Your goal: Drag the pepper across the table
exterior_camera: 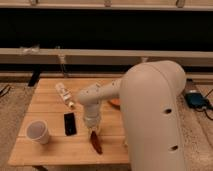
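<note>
Wooden slatted tabletop (47,102) held the pepper (95,144), lying lengthwise toward the near edge, far end under my tool (92,132), whose grip I could not tell.

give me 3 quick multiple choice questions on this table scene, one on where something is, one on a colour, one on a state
1. Where does the pepper lie on the table?
A. near the front edge, right of the black phone in the view
B. at the far left corner
C. on the floor

2. What colour is the cup?
A. green
B. white
C. blue

3. How does the cup stand?
A. on its side
B. upside down
C. upright, mouth up

Answers:
1 A: the pepper lies by the front edge beside the phone, with the end effector low at its far end.
2 B: the cup is plain white against the wood.
3 C: its open rim faces up.
</note>
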Robot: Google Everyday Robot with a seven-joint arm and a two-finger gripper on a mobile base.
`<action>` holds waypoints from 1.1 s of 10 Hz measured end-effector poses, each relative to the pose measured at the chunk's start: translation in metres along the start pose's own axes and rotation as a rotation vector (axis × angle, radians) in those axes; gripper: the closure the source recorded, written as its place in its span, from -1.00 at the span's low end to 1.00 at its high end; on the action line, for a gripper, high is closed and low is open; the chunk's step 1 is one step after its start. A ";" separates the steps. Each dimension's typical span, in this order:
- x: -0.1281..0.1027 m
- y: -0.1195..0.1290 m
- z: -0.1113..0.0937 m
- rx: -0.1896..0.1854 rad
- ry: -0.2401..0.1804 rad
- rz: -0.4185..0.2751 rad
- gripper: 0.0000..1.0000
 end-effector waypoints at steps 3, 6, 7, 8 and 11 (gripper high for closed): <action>-0.013 -0.004 -0.007 0.003 -0.030 -0.006 0.87; -0.033 -0.009 -0.013 0.001 -0.063 -0.007 0.87; -0.046 -0.012 -0.017 0.002 -0.082 -0.007 0.87; -0.054 -0.013 -0.020 0.005 -0.094 -0.010 0.87; -0.078 -0.018 -0.028 0.012 -0.131 -0.021 0.87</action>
